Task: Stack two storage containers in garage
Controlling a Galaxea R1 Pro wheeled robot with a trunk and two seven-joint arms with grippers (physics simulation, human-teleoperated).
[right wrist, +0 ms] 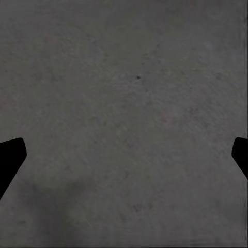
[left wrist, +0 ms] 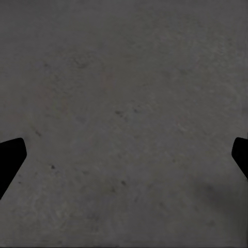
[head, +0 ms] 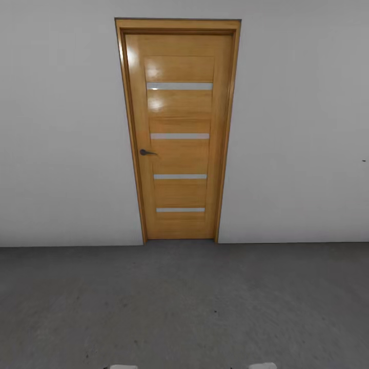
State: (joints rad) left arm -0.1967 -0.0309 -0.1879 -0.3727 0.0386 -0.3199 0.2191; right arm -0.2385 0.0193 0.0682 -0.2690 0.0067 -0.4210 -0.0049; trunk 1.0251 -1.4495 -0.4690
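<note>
You are facing a closed orange-wood door (head: 179,136) set in a plain grey-white wall (head: 61,128) of the garage. The door carries four narrow frosted strips (head: 179,86) one above another, and a dark lever handle (head: 147,152) sits on its left edge about halfway up. The door stands roughly centred ahead of you, its foot meeting the floor (head: 184,302), which is dark grey, mottled concrete running from the wall toward you.

At the very bottom edge of the head view two small pale shapes (head: 123,366) peek in, one to each side of centre; they are probably parts of your own arms, but too little shows to be sure.

Your left pincer (left wrist: 124,155) points down at bare concrete, its two dark fingertips (left wrist: 10,160) showing at opposite edges of the left wrist view, so it is spread wide with nothing between them. Your right pincer (right wrist: 124,155) looks the same: fingertips (right wrist: 10,160) far apart at the edges of the right wrist view, spread wide over the speckled floor and gripping nothing.
</note>
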